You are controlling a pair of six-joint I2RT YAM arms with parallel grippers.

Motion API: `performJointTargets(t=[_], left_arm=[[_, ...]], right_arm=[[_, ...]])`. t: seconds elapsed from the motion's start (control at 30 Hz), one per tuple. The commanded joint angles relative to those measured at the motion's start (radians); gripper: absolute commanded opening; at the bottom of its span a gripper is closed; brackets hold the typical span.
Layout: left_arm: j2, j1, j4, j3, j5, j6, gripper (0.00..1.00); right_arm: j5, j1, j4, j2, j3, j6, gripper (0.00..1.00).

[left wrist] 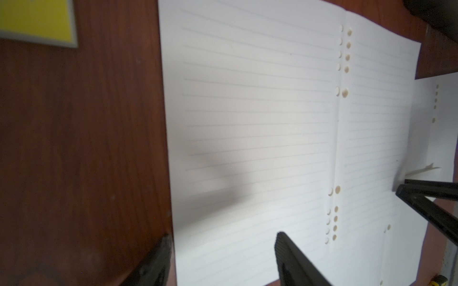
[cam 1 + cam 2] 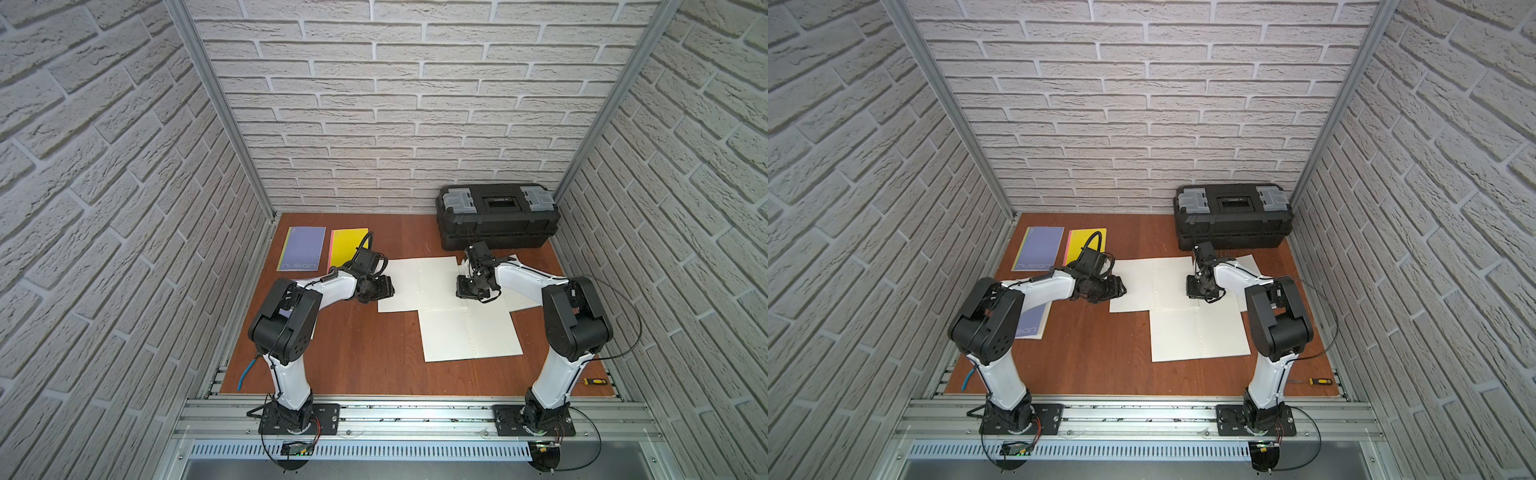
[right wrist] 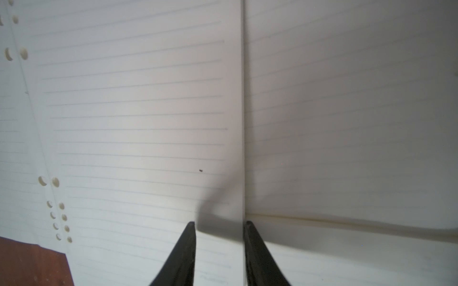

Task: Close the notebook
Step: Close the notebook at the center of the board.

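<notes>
The open notebook [image 2: 419, 282] lies flat mid-table, white lined pages up, punched holes along its spine [image 1: 338, 123]. My left gripper [image 2: 384, 286] hovers low at its left edge, open: one finger [image 1: 161, 250] is over the wood, the other [image 1: 285, 247] over the left page. My right gripper [image 2: 463, 289] points down at the right page's outer edge [image 3: 242, 123]. Its jaws stand a narrow gap apart, and that page edge runs between the fingertips [image 3: 190, 230], close to one of them. In both top views the jaws themselves are hidden by the wrists.
A second open notebook [image 2: 469, 332] overlaps the front right corner, and a third [image 2: 521, 301] lies under the right arm. Closed purple [image 2: 301, 249] and yellow [image 2: 347, 245] notebooks sit back left. A black toolbox [image 2: 496, 216] stands back right; a screwdriver [image 2: 594, 381] lies front right.
</notes>
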Motion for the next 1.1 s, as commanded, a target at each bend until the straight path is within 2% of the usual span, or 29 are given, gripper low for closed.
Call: performJointTargets(t=[0.0, 0.17, 0.5, 0.77, 1.07], left_arm=[[0.036, 0.003, 0.042, -0.011, 0.056, 0.000, 0.67], [0.030, 0.018, 0.138, -0.058, 0.123, -0.025, 0.66], [-0.080, 0.048, 0.299, -0.147, 0.230, -0.064, 0.66], [-0.142, 0.060, 0.329, -0.170, 0.259, -0.086, 0.66], [-0.119, 0.061, 0.375, -0.171, 0.302, -0.117, 0.66]], right_arm=[[-0.019, -0.004, 0.022, 0.011, 0.001, -0.002, 0.34], [-0.021, -0.005, 0.022, 0.008, -0.004, -0.007, 0.34], [-0.040, -0.003, 0.026, 0.005, -0.007, -0.008, 0.33], [-0.046, -0.003, 0.028, 0.008, -0.008, -0.009, 0.33], [-0.047, -0.003, 0.027, 0.000, -0.010, -0.009, 0.33]])
